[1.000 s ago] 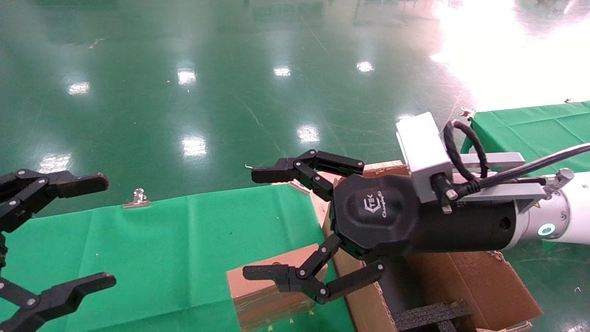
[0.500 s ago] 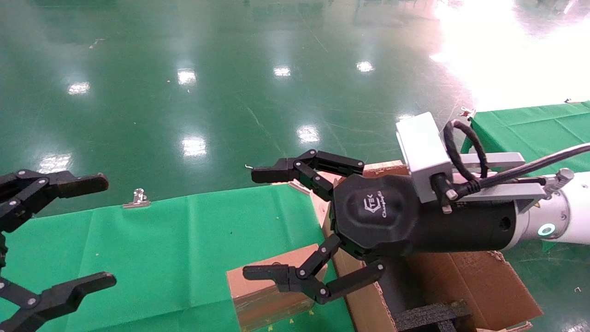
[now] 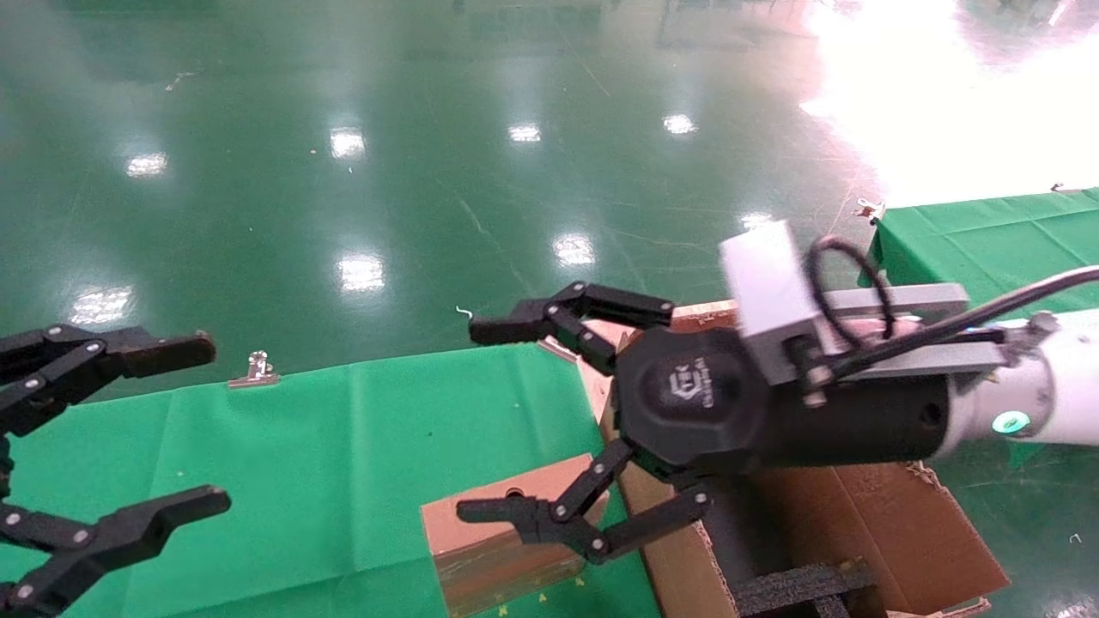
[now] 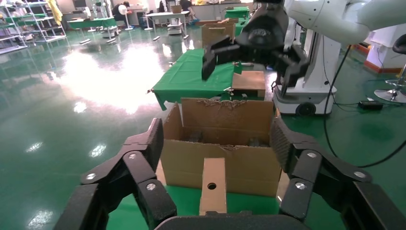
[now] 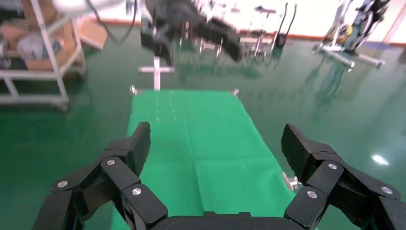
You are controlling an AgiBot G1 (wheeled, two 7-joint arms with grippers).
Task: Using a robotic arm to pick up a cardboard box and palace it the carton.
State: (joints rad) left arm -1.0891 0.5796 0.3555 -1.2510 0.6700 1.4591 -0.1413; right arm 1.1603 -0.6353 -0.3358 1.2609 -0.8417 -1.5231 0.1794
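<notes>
- Cardboard box (image 3: 506, 536) lies on the green table cloth (image 3: 343, 446), close to the near wall of the carton (image 3: 867, 524), with the right gripper (image 3: 494, 421) hanging above it, fingers spread wide and holding nothing.
- That gripper belongs to the robotic arm (image 3: 1047, 395), which reaches in across the carton's open top.
- Black foam (image 3: 798, 588) sits inside the carton.
- Left gripper (image 3: 172, 425) waits over the cloth's far left, also spread wide and empty.
- A metal clip (image 3: 255, 369) pins the cloth's far edge.

Glossy green floor (image 3: 343, 172), matt green cloth (image 3: 343, 446), and a rough corrugated cardboard carton (image 3: 884, 524).
</notes>
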